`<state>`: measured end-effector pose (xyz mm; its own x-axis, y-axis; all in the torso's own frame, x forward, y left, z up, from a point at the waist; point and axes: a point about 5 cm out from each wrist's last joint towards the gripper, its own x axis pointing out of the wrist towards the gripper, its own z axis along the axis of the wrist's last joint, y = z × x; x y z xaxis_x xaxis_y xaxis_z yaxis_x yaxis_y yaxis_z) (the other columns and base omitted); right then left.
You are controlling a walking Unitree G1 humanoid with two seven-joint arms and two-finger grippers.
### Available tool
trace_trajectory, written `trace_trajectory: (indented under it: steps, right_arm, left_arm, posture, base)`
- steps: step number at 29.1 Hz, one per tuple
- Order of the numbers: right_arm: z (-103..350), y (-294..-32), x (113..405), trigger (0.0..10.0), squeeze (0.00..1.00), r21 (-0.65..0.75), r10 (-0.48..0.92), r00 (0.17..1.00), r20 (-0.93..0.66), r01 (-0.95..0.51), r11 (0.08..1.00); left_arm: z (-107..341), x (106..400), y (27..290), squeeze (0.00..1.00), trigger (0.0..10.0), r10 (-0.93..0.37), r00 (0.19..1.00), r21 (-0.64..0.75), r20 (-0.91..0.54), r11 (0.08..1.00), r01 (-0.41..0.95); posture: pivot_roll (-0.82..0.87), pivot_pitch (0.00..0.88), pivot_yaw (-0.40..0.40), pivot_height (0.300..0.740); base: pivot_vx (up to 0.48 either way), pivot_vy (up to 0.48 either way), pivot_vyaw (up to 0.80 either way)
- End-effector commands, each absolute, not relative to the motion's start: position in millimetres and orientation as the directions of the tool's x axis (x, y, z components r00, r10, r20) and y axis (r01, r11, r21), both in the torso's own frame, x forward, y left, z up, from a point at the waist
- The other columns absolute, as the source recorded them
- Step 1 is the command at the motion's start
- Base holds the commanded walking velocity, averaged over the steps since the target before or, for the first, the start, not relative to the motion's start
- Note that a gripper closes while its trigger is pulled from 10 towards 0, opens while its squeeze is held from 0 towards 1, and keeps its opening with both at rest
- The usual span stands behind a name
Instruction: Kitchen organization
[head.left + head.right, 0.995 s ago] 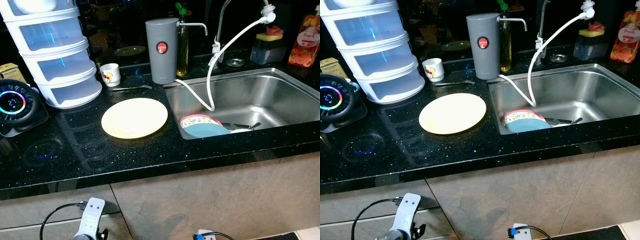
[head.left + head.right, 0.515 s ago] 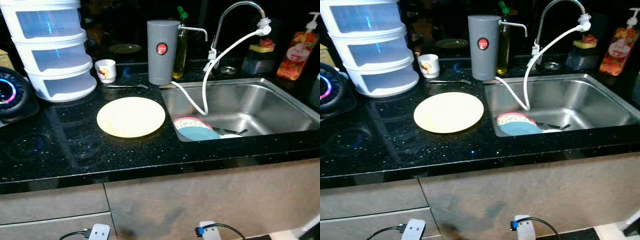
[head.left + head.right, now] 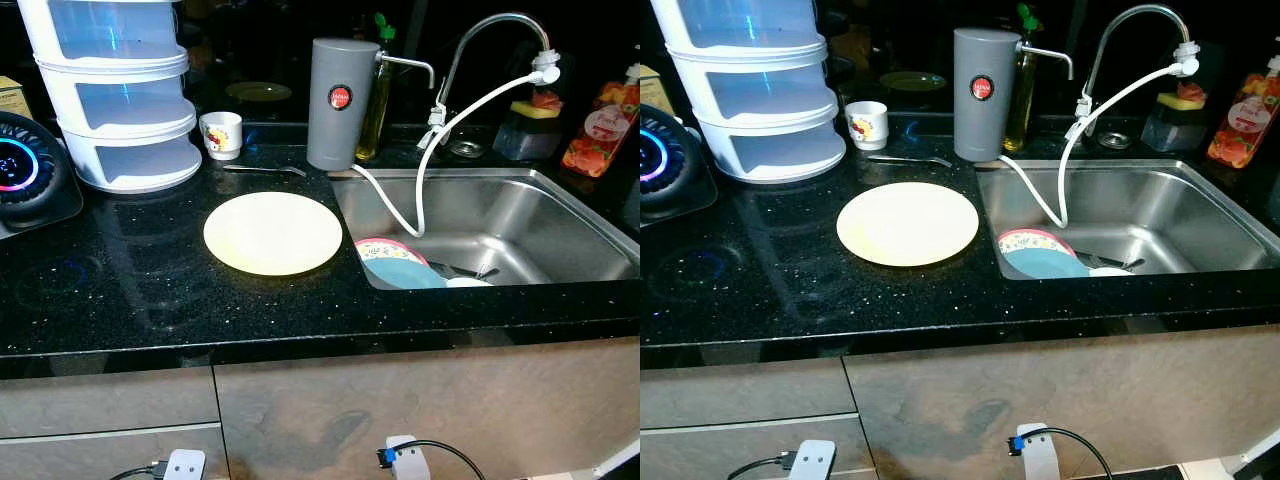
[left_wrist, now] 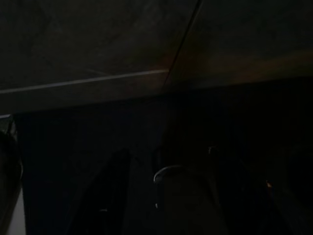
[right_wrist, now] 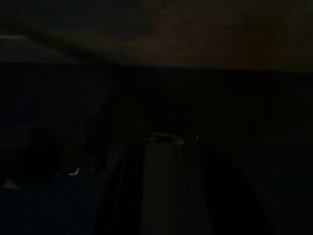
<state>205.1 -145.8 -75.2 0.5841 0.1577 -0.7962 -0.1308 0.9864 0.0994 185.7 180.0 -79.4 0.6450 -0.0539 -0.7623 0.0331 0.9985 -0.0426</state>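
While both arms hang low, finger spread unreadable in the dark, the yellow plate (image 3: 272, 233) lies on the counter (image 3: 120, 300) above.

Left tool (image 4: 161, 205) and right tool (image 5: 164, 196) hanging low in shade, both arms moving

Grey water filter (image 3: 334, 103) behind sink w/ white hose (image 3: 415, 175); speaker (image 3: 27, 173) glows far left.

The black speckled bench (image 3: 150, 300) carries a pale yellow plate (image 3: 272, 233), a small cup (image 3: 220, 134), a spoon (image 3: 262, 170), a grey dispenser (image 3: 333, 103) and stacked white containers (image 3: 120, 95).
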Motion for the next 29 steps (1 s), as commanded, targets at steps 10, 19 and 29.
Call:
trace_trajectory:
  steps: [10,19,29]
  right_arm:
    - [-84.1,-142.1,189.8,10.0,0.0,0.201,0.18,0.516,-0.838,-0.017,0.98]
    - [-87.2,-138.6,183.0,10.0,0.0,0.207,0.176,0.52,-0.836,0.001,0.978]
    - [-86.4,-130.0,184.5,10.0,0.0,0.191,0.193,0.511,-0.838,-0.057,0.98]
  left_arm:
    - [-77.3,187.8,188.3,0.0,10.0,-0.067,0.644,-0.025,-0.762,0.997,0.075]
    - [-74.8,192.8,189.8,0.0,10.0,-0.087,0.637,-0.024,-0.766,0.994,0.107]
    - [-78.4,181.5,200.5,0.0,10.0,-0.049,0.631,-0.018,-0.774,0.998,0.056]
  posture:
    - [0.09,0.056,0.004,0.74]
    - [0.09,0.075,0.036,0.74]
    - [0.07,0.088,-0.011,0.74]
  base:
    - [0.0,0.0,0.0]
    - [0.0,0.0,0.0]
    - [0.0,0.0,0.0]
